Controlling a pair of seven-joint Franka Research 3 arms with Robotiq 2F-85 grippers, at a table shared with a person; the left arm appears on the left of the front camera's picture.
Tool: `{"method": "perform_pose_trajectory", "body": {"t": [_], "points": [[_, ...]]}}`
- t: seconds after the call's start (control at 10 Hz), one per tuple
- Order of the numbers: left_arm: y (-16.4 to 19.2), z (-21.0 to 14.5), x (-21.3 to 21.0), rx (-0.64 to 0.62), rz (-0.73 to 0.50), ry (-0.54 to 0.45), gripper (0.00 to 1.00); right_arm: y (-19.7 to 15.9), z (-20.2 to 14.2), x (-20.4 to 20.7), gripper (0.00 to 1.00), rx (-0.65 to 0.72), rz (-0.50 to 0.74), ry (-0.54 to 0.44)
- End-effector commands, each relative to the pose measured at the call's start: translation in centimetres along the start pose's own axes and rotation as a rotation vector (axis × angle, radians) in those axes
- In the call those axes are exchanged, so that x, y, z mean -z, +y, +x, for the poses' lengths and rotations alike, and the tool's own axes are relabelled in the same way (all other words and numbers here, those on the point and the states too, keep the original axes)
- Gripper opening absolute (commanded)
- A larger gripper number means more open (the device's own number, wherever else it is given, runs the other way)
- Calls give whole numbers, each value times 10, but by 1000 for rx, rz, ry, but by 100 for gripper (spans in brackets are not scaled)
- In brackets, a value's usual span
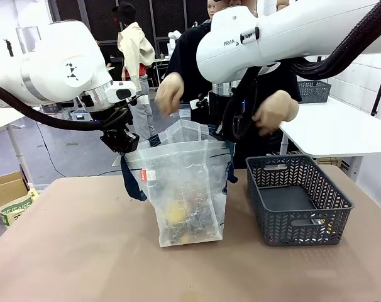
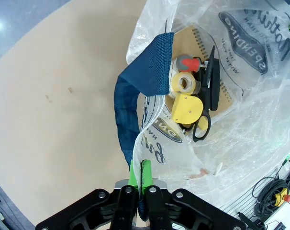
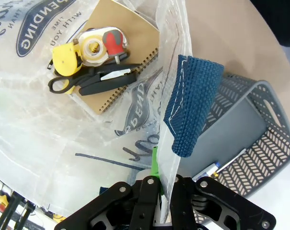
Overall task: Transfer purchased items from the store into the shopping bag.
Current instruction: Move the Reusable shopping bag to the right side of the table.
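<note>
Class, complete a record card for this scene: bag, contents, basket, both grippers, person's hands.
Bag: translucent whitish plastic tote with navy straps, upright on table, mouth held open
Contents: tan spiral notebook, black scissors, yellow tape dispenser, tape roll
Basket: dark grey slotted plastic basket beside the tote; two pen-like items inside
Left gripper: shut on tote's rim
Right gripper: shut on opposite rim
Person's hands: one hand, other hand, both raised beyond the tote

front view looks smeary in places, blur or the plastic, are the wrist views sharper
Front view: the person's hands are motion-blurred, and the bag hazes its contents. Left wrist view: the scissors are sharp. Right wrist view: sharp too, with creased plastic glinting.
</note>
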State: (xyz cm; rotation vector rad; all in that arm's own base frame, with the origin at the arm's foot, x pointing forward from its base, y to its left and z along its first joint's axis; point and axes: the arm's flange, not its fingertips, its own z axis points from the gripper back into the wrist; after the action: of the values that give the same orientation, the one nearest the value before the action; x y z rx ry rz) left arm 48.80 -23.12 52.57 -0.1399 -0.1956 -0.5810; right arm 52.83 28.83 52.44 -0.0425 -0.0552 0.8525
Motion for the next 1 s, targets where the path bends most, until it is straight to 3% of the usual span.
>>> {"method": "perform_pose_trajectory", "body": {"t": [0.0,0.9], "points": [[2,-2,0,-11,5,7,0,-2,-1,-1,0,4,-2,0],[2,-2,0,-11,5,7,0,-2,-1,-1,0,4,-2,0]]}}
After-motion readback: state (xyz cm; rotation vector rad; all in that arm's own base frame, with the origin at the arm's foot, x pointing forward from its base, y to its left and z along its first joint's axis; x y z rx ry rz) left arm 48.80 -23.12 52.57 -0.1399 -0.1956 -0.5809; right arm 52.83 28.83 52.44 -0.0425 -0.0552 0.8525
